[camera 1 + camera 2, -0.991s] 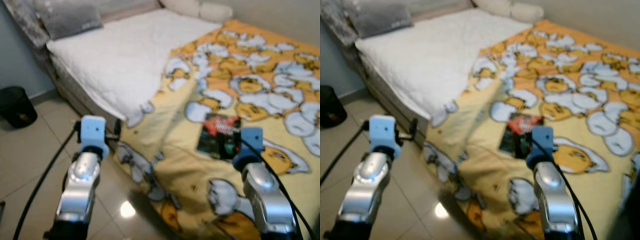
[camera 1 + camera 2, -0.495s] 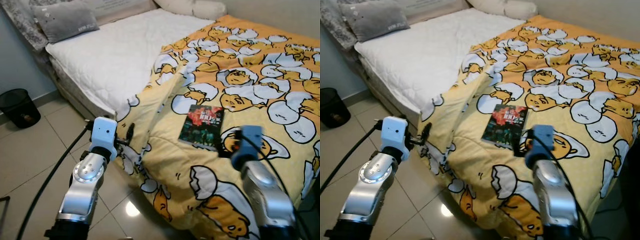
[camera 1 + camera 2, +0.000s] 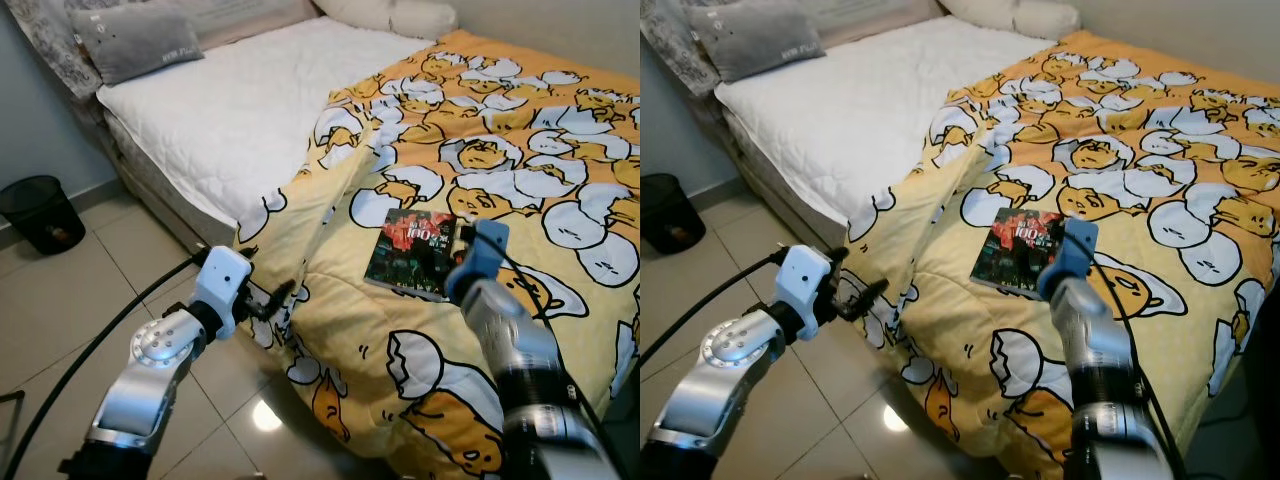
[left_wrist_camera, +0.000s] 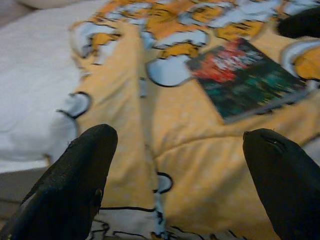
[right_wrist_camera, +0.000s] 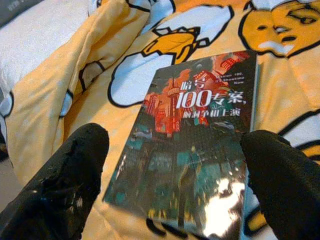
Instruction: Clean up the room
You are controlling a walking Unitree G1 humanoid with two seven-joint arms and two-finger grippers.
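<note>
Tidying is judged barely begun: a book (image 3: 412, 253) with a dark, white-lettered cover lies flat on the yellow egg-print duvet (image 3: 520, 180) near the foot corner of the bed (image 3: 230, 120), not yet picked up, and the duvet is left rumpled, folded back off the white mattress. A grey pillow (image 3: 140, 40) is seen at the head of the bed and a black bin (image 3: 40, 212) on the tiled floor beside it. The right gripper (image 5: 175, 165) is held just above the book, jaws parted wide and nothing clasped between them. The left gripper (image 4: 175, 160) is stretched toward the duvet's hanging edge, jaws likewise spread and empty, the book seen beyond them.
</note>
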